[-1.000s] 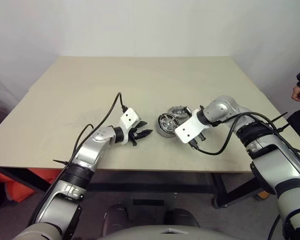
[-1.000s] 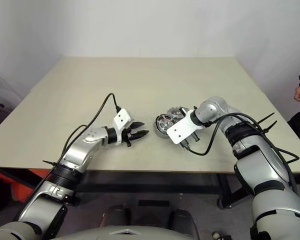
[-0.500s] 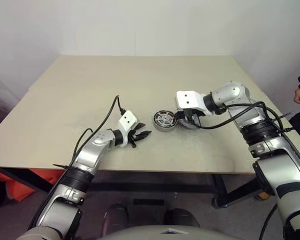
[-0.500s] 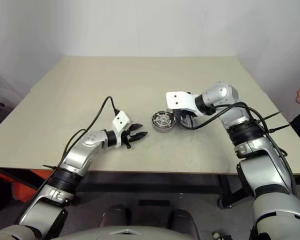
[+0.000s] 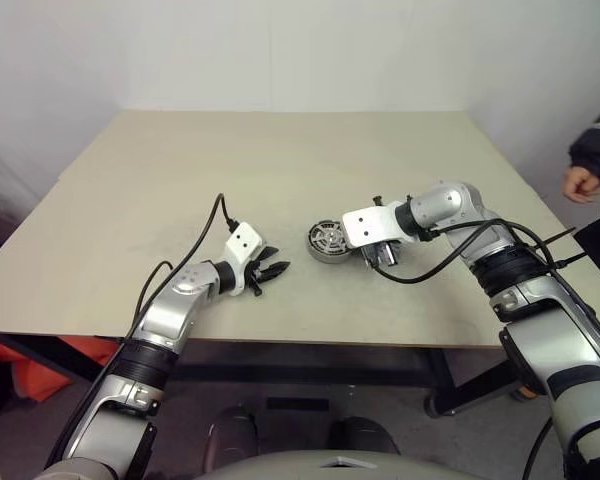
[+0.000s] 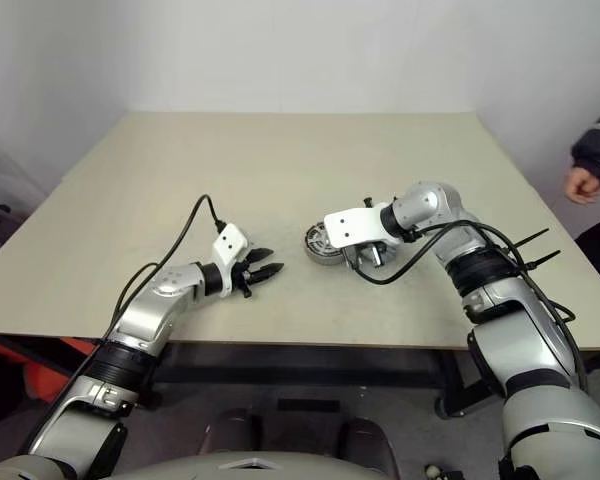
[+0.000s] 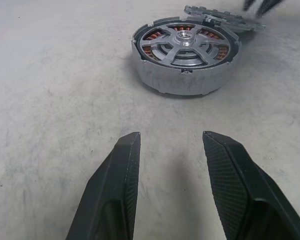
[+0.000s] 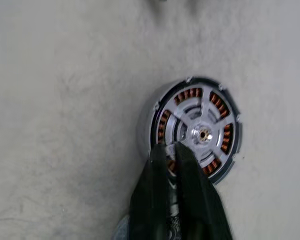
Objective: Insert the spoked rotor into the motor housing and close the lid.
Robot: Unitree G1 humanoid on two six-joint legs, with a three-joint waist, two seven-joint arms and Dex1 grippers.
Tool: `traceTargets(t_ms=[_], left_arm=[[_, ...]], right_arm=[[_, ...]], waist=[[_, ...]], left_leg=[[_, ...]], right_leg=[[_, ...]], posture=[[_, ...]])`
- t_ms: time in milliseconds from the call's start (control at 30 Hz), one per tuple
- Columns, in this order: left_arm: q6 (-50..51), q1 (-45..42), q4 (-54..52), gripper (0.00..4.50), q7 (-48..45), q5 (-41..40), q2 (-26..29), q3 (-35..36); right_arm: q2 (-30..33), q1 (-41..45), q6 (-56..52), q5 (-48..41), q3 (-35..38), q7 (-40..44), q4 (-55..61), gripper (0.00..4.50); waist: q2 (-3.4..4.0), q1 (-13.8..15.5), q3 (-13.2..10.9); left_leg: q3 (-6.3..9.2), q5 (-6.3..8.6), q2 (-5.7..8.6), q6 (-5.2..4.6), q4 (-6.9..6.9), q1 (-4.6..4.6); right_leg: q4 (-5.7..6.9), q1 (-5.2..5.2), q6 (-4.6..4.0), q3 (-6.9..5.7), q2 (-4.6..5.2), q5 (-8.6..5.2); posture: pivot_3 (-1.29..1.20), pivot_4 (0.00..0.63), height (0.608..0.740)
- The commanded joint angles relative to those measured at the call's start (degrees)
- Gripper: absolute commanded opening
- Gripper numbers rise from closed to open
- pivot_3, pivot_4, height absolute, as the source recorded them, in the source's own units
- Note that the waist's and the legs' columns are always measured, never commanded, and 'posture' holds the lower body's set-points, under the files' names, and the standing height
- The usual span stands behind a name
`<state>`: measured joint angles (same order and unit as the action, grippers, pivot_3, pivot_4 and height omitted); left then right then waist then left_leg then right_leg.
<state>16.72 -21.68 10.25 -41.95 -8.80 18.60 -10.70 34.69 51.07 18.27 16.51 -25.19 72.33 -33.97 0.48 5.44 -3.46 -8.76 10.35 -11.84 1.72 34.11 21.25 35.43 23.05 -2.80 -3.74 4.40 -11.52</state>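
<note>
Since a second ago the right arm has swung up and over the motor housing (image 5: pixel 328 241), its white wrist plate now lying just right of the cup instead of nearer and lower, and the left arm has drawn slightly back to the left; a person's hand (image 5: pixel 580 184) and dark sleeve at the far right edge have also come further into sight. The motor housing sits on the beige worktop (image 5: pixel 280 160) near the middle, a little toward the near edge, and its open top shows the copper-brown windings with the spoked rotor (image 7: pixel 185 44) seated inside, spokes radiating from a bright central hub. The lid (image 7: pixel 225 20), a flat grey disc with a notched rim, lies just beyond the housing on its right side, tilted, with one edge leaning against the housing wall. The right gripper (image 8: pixel 171 152) hangs above the housing, pointing steeply down, its two black fingers nearly pressed together with only a slit between them and nothing held; in the right wrist view their tips overlap the housing's rim. The left gripper (image 7: pixel 170 140) rests low over the worktop to the left of the housing, well apart from it, its fingers spread and empty, pointing toward the cup.
</note>
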Motion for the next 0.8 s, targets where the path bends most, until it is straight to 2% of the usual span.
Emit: traceTargets(t_ms=[33, 300, 800], left_arm=[[-0.13, -0.17, -2.95, 2.08, 0.51, -0.38, -0.07, 1.03], [0.36, 0.09, -3.43, 2.08, 0.66, -0.28, 0.09, 0.92], [0.74, -0.34, -3.19, 2.08, 0.75, -0.24, -0.07, 0.95]], right_arm=[[0.19, 2.55, 5.64, 3.10, -0.67, -4.20, -1.81, 1.66], [0.60, 1.68, 7.89, 2.50, -0.14, -2.97, -1.39, 4.49], [-0.11, 0.26, 4.94, 1.95, 0.80, -4.42, 0.45, 4.49]], waist=[[0.00, -0.01, 0.00], [0.00, -0.06, 0.00], [0.00, -0.08, 0.00]], left_leg=[[0.00, 0.00, 0.00, 0.00, 0.00, 0.00], [0.00, 0.00, 0.00, 0.00, 0.00, 0.00], [0.00, 0.00, 0.00, 0.00, 0.00, 0.00]], right_leg=[[0.00, 0.00, 0.00, 0.00, 0.00, 0.00], [0.00, 0.00, 0.00, 0.00, 0.00, 0.00], [0.00, 0.00, 0.00, 0.00, 0.00, 0.00]], posture=[[0.00, 0.000, 0.740], [0.00, 0.000, 0.740], [0.00, 0.000, 0.740]])
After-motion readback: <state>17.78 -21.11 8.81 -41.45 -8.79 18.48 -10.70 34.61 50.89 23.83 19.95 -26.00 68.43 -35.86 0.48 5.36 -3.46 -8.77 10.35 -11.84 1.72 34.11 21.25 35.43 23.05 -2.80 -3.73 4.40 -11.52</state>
